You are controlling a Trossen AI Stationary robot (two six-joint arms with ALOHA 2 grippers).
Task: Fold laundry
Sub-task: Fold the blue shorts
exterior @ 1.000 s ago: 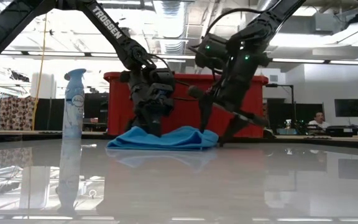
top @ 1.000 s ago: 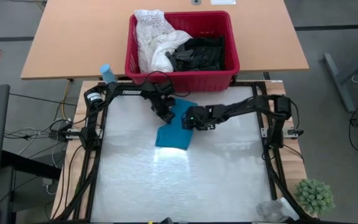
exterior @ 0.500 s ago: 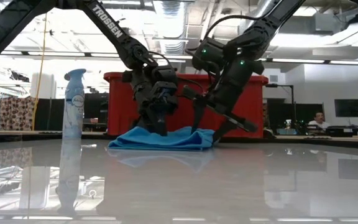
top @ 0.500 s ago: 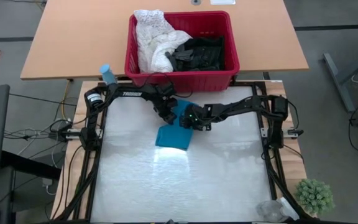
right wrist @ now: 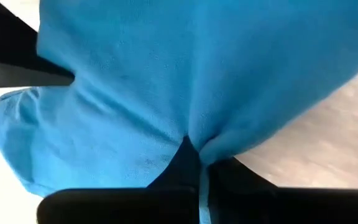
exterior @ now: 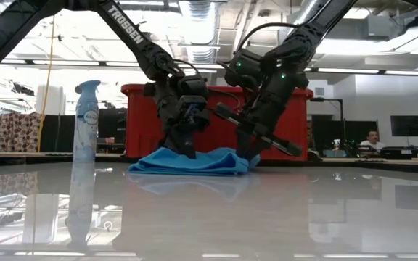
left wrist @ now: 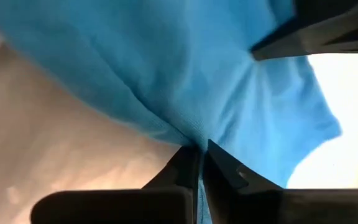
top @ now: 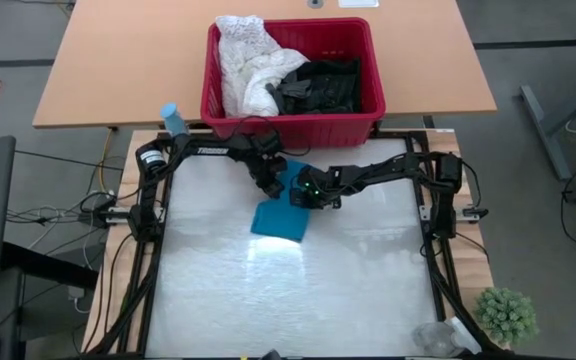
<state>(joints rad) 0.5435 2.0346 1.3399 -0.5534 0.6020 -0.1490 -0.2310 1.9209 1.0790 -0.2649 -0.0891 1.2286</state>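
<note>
Two grippers meet over your small teal cloth garment (top: 281, 205) in the high view: left gripper (top: 272, 181) and right gripper (top: 306, 196) sit at its left and right sides, near the red slotted plastic basket (top: 293, 122) holding white lacy fabric (top: 248, 60) and black garments (top: 320, 85).

Low view: garment lies flat on the glossy table (exterior: 267, 210), a blue-capped spray bottle (exterior: 85, 123) well apart.

Left wrist: fingers (left wrist: 225, 171) pressed together, pinching teal fabric.

Right wrist: fingers (right wrist: 179, 168) likewise pinching a fold.
</note>
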